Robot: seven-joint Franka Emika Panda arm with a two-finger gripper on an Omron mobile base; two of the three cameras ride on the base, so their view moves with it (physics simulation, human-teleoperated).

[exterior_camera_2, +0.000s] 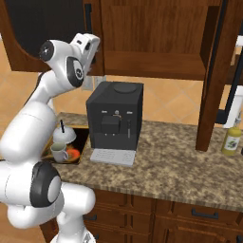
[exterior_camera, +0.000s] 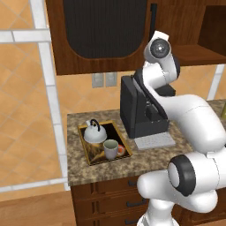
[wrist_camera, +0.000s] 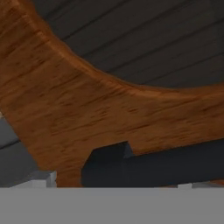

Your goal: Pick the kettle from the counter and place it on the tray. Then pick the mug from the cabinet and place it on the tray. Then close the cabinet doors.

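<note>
Kitchen wall cabinet ahead. Fingers spread fully, holding nothing, close against left cabinet door, beside black bar handle running vertical; door looks shut. Right cabinet door stands open, edge-on, likely next. Kettle upright on tray, handle arching up; mug just beside it, handle toward orange patch. Tray's long axis runs front-to-back on counter, beside black coffee machine.

Glossy white rounded arm — dark joint rings, grey caps.
</note>
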